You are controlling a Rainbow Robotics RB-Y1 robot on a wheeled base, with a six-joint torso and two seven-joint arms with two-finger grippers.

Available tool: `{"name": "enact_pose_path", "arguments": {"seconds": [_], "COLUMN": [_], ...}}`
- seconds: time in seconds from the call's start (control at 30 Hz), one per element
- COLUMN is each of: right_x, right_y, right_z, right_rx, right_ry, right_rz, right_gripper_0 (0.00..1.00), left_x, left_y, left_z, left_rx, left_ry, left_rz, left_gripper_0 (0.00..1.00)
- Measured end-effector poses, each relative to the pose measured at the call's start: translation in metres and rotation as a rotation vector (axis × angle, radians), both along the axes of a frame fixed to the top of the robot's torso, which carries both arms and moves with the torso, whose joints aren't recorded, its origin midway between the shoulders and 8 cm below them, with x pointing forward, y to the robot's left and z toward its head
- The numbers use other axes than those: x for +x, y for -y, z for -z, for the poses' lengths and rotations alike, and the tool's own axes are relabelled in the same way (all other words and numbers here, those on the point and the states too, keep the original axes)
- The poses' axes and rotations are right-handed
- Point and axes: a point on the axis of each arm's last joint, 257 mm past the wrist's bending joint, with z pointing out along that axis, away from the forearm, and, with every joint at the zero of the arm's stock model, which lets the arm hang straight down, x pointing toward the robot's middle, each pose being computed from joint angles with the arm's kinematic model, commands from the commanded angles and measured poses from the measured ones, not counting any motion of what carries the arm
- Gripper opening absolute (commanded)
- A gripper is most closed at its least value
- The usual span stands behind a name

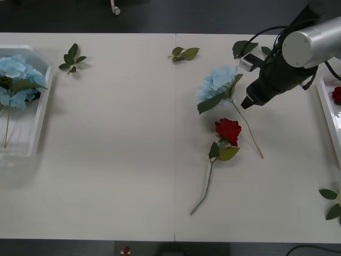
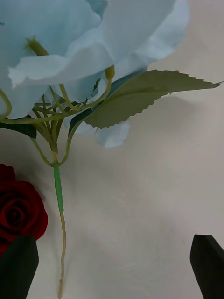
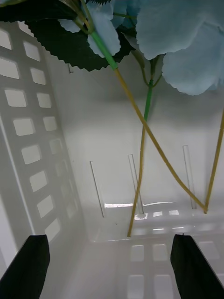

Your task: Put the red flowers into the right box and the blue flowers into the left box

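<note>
1. On the front view the right gripper [image 1: 249, 101] hangs in the upper right of the frame, low over the desk [image 1: 117, 160], just right of the loose blue flower [image 1: 217, 85].
2. That blue flower lies on the desk right of centre, its bloom toward the upper left and its thin stem running down and right, passing just below the gripper's tip.
3. In the right wrist view the gripper's black fingers [image 2: 207, 266] sit at the two lower corners, spread wide with nothing between them; the blue flower's stem [image 2: 58, 187] lies nearer one finger and its bloom lies beyond them.
4. A red flower [image 1: 228, 130] lies just below the blue one, its bloom touching or nearly touching the blue stem, its own stem running down and left. Its bloom [image 2: 18, 215] sits right beside one finger in the right wrist view.
5. The right box [image 1: 327, 109] is at the right edge, holding another red flower [image 1: 337, 95].
6. The left box [image 1: 37, 122] is at the left edge, with blue flowers [image 1: 18, 80] inside.
7. The left gripper [image 3: 109, 266] is over the left box's ribbed interior, fingers spread apart and empty, blue flower stems [image 3: 149, 140] lying beyond them.
8. Loose leaf sprigs [image 1: 72, 58] lie along the upper and lower right parts of the desk.
</note>
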Motion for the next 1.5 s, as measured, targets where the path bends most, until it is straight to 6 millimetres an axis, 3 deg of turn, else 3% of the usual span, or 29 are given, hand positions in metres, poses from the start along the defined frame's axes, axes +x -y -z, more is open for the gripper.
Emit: {"name": "enact_pose_path", "arguments": {"seconds": [0.1, 0.2, 0.3, 0.37, 0.53, 0.77, 0.87, 1.0, 1.23, 1.3, 1.37, 1.5], "right_x": [0.002, 0.006, 0.01, 0.012, 0.019, 0.018, 0.018, 0.018, 0.02, 0.022, 0.021, 0.018], "right_y": [-0.006, -0.013, -0.024, -0.03, -0.042, -0.041, -0.041, -0.04, -0.028, -0.026, -0.026, -0.032], "right_z": [0.008, 0.015, 0.018, 0.02, 0.026, 0.031, 0.031, 0.031, 0.036, 0.038, 0.042, 0.049], "right_rx": [-0.015, -0.01, 0.009, 0.018, 0.062, 0.039, 0.039, 0.038, 0.033, 0.03, 0.022, 0.022], "right_ry": [-0.001, -0.003, -0.004, -0.004, -0.002, -0.004, -0.004, -0.004, -0.008, -0.002, -0.006, -0.019], "right_rz": [-0.011, -0.001, 0.01, 0.015, 0.038, -0.003, -0.002, -0.002, 0.029, 0.024, 0.008, -0.002], "right_gripper_0": [0.95, 0.95, 0.95, 0.95, 0.92, 0.8, 0.73, 0.72, 0.71, 0.63, 0.42, 0.11], "left_x": [-0.005, -0.007, -0.006, -0.005, 0.0, 0.003, -0.002, -0.015, -0.031, -0.032, -0.035, -0.041], "left_y": [0.014, 0.028, 0.038, 0.056, 0.106, 0.183, 0.217, 0.266, 0.322, 0.335, 0.351, 0.379], "left_z": [-0.018, -0.05, -0.073, -0.081, -0.092, -0.107, -0.108, -0.111, -0.116, -0.12, -0.125, -0.13], "left_rx": [-0.09, -0.188, -0.188, -0.198, -0.259, -0.319, -0.399, -0.495, -0.543, -0.543, -0.552, -0.568], "left_ry": [0.009, 0.063, 0.104, 0.116, 0.165, 0.28, 0.286, 0.277, 0.269, 0.283, 0.299, 0.319], "left_rz": [0.005, 0.029, 0.117, 0.208, 0.416, 0.756, 0.829, 0.947, 1.089, 1.117, 1.15, 1.202], "left_gripper_0": [1.0, 1.0, 1.0, 1.0, 1.0, 1.0, 1.0, 1.0, 1.0, 1.0, 1.0, 1.0]}}
